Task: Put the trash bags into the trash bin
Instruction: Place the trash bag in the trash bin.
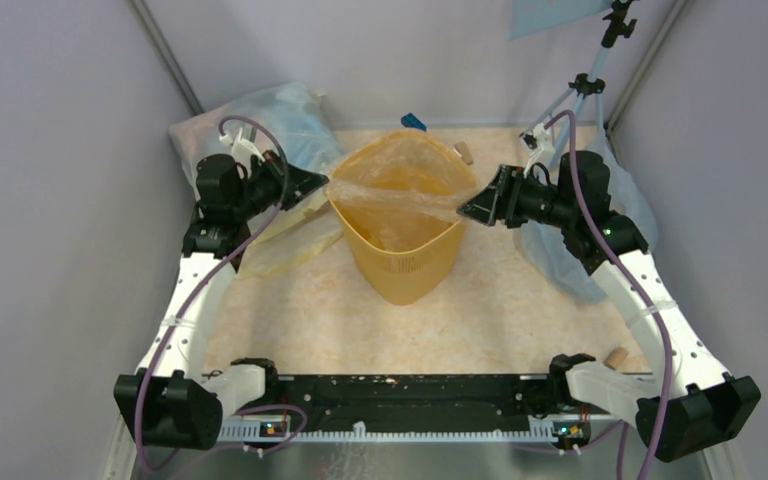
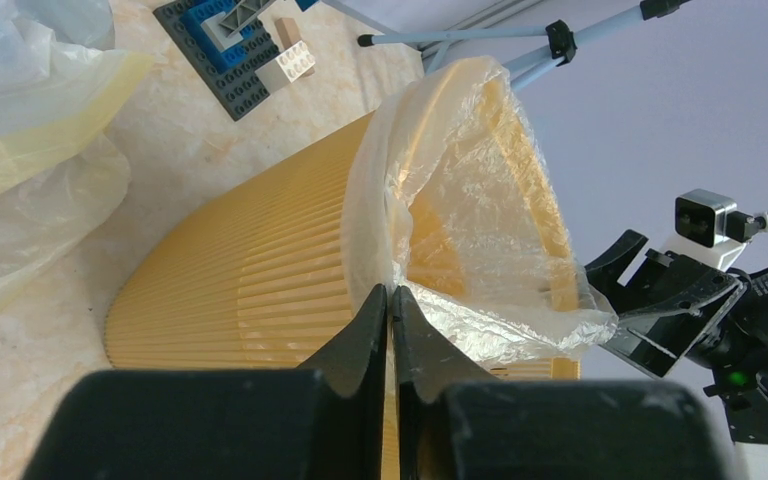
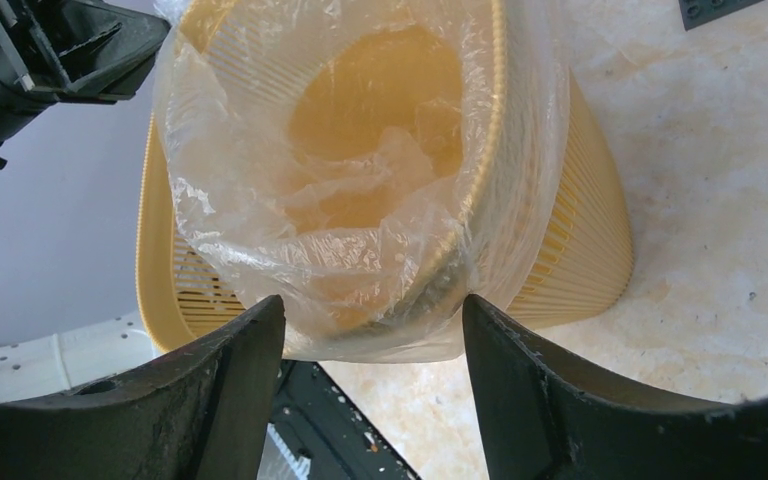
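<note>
The yellow trash bin (image 1: 400,270) stands upright mid-table with a clear, wrinkly trash bag (image 1: 395,190) lining its mouth. My left gripper (image 1: 325,182) is at the bin's left rim. In the left wrist view its jaws (image 2: 392,292) are shut on the bag's film (image 2: 470,200) just above the ribbed bin wall (image 2: 250,270). My right gripper (image 1: 463,211) is at the right rim. It stands open (image 3: 372,310), with the bag's folded-over edge (image 3: 340,200) hanging over the bin (image 3: 580,230) between its fingertips.
A bluish sack (image 1: 270,115) lies at the back left and another (image 1: 560,260) under the right arm. A yellowish film bag (image 1: 280,245) lies left of the bin. A tripod (image 1: 585,85) stands back right, a block tower (image 2: 240,40) behind the bin.
</note>
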